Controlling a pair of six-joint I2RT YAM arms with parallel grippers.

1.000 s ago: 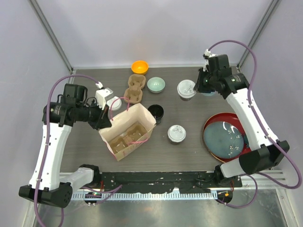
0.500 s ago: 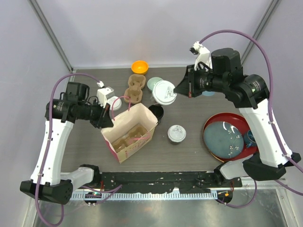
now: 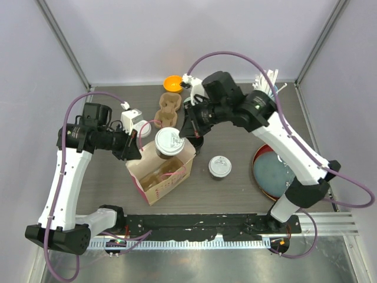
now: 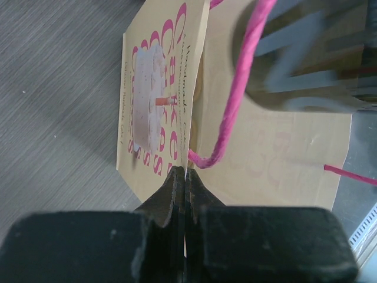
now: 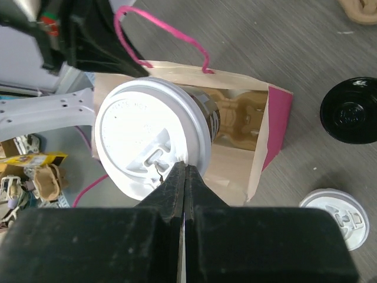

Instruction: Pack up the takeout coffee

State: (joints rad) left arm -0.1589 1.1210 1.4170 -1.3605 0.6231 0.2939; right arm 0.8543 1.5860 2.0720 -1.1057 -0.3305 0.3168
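Two lidded coffee cups and one paper bag. Left of centre, the left gripper (image 4: 185, 177) is pressed together on the rim of the paper bag (image 3: 186, 155). The held cup (image 3: 169, 141) hangs over the bag's mouth, upright with its long axis vertical. Its wall is black and its white lid faces up. The right gripper (image 5: 184, 172) pinches the lid's rim. The second cup (image 3: 220, 167) stands right of the bag.

bag (image 4: 147, 88): matt kraft paper | lid (image 5: 150, 141): smooth white plastic | table (image 3: 235, 194): matt woodgrain
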